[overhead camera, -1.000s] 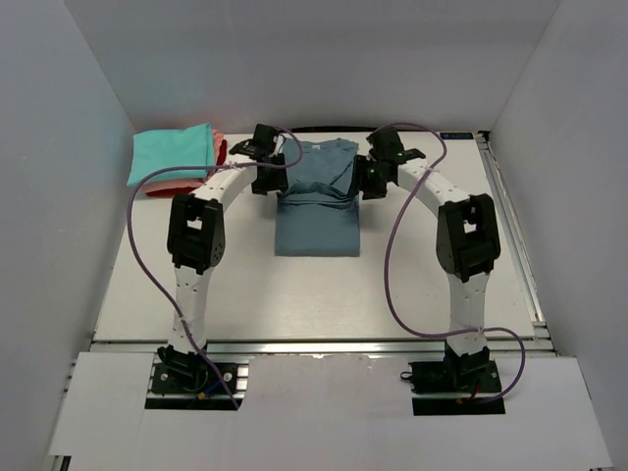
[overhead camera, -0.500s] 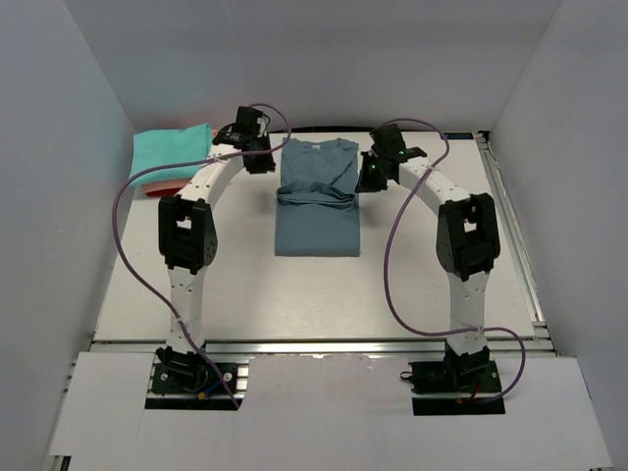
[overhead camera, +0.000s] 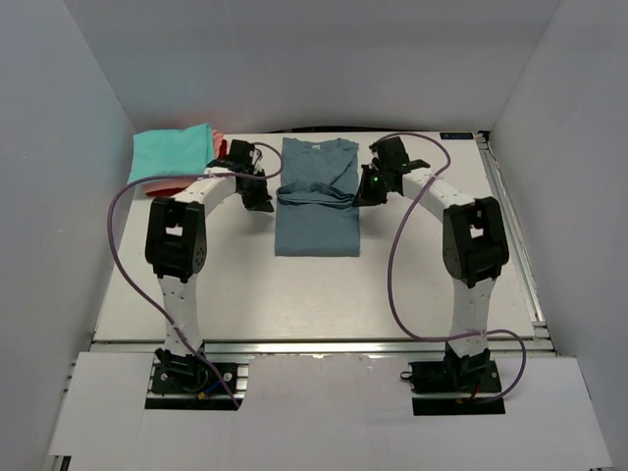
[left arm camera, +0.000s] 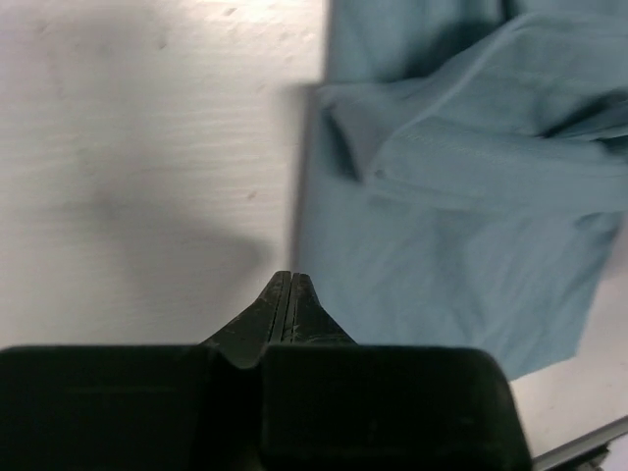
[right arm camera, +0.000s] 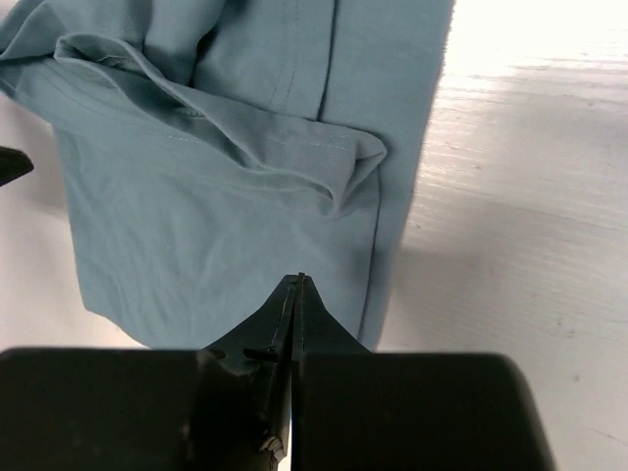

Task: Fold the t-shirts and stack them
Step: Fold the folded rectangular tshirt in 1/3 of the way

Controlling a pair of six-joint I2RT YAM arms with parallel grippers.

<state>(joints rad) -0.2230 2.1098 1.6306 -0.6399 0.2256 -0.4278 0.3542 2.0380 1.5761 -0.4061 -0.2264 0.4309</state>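
The slate-blue t-shirt (overhead camera: 317, 211) lies flat mid-table, sleeves folded in, with a creased ridge across its middle and a white neck tag (overhead camera: 316, 146) at the far end. My left gripper (overhead camera: 260, 201) is shut, its tip (left arm camera: 292, 277) at the shirt's left edge (left arm camera: 461, 196). My right gripper (overhead camera: 365, 194) is shut too, its tip (right arm camera: 299, 279) over the cloth (right arm camera: 216, 196) just inside the right edge. No cloth shows between either pair of jaws. A folded teal t-shirt (overhead camera: 172, 155) tops a stack at the back left, with salmon-pink (overhead camera: 162, 186) and red (overhead camera: 223, 149) ones under it.
White walls close in the table on the left, right and back. A metal rail (overhead camera: 512, 221) runs along the table's right edge. Purple cables (overhead camera: 392, 255) loop beside both arms.
Both grippers went from open to shut. The left arm swung off the shirt's far left shoulder and came down beside its left edge. The right gripper dropped slightly toward the right edge.
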